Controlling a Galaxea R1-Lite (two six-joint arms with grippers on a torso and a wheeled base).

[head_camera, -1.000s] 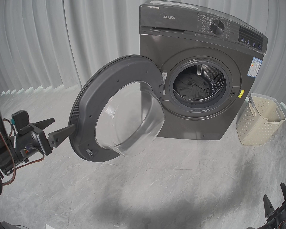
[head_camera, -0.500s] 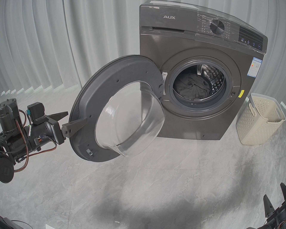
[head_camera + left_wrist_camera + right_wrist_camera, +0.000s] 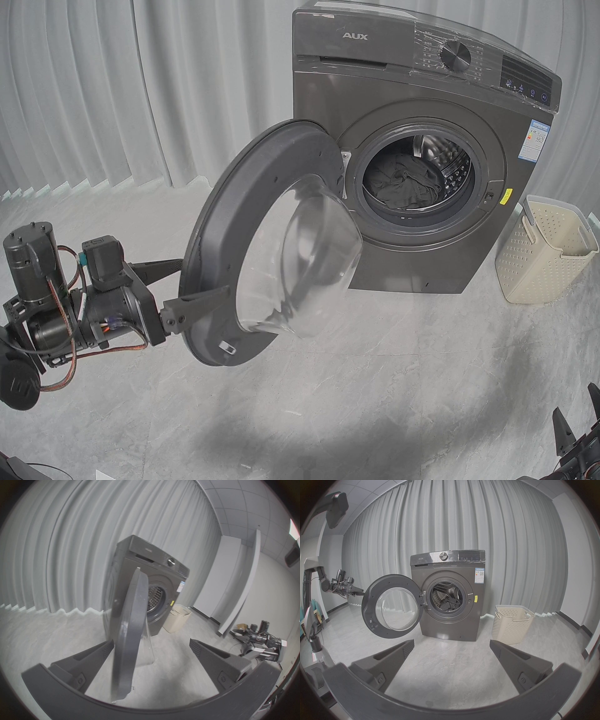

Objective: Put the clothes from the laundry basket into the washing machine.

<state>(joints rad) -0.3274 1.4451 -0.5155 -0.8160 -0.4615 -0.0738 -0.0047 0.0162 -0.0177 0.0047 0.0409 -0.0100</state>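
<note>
The grey washing machine point(image 3: 425, 94) stands with its round door point(image 3: 250, 206) swung partway out, and dark clothes point(image 3: 403, 181) lie in the drum. My left gripper point(image 3: 201, 280) is open at the door's outer rim, one finger on each side of it. In the left wrist view the door's edge point(image 3: 128, 630) runs between the fingers point(image 3: 90, 658), close to one of them. The cream laundry basket point(image 3: 550, 250) stands right of the machine, and no clothes show above its rim. My right gripper point(image 3: 578, 431) is open, low at the near right, far from everything.
White curtains point(image 3: 94, 94) hang behind the machine and along the left. Bare grey floor point(image 3: 375, 387) spreads in front of the machine. In the right wrist view the machine point(image 3: 447, 595), the door point(image 3: 389, 605) and the basket point(image 3: 512, 623) stand ahead of the open right gripper point(image 3: 451, 648).
My left arm has moved right and nearer, its fingers passing around the door's rim. The door has swung partway toward the machine's opening. The right gripper has stayed put.
</note>
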